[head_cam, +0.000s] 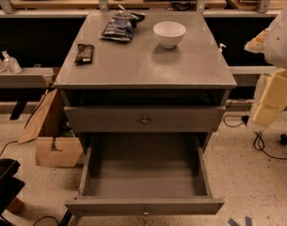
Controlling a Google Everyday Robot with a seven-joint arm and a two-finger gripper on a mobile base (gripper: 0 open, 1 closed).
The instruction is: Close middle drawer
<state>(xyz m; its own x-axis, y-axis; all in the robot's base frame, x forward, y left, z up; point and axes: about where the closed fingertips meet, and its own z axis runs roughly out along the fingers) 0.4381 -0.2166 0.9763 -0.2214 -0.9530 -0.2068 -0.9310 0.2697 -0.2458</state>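
The grey cabinet (145, 65) stands in the middle of the camera view. The top drawer front (110, 120) with its brass knob (145, 120) sits nearly flush. Below it the middle drawer (143, 173) is pulled far out toward me. Its plain grey box interior is empty, and its front panel (105, 206) with a small brass knob (146, 212) is at the bottom of the view. The lowest drawer is hidden under it. My gripper (257, 44) is at the right edge, raised at cabinet-top height, well away from the drawer, with its pale fingers (275, 93) below.
On the cabinet top are a white bowl (169, 34), a dark chip bag (122, 25) and a dark snack bar (84, 53). Cardboard boxes (53, 135) stand left of the cabinet. A black object (3, 185) is at the bottom left. Cables lie on the speckled floor (260, 145).
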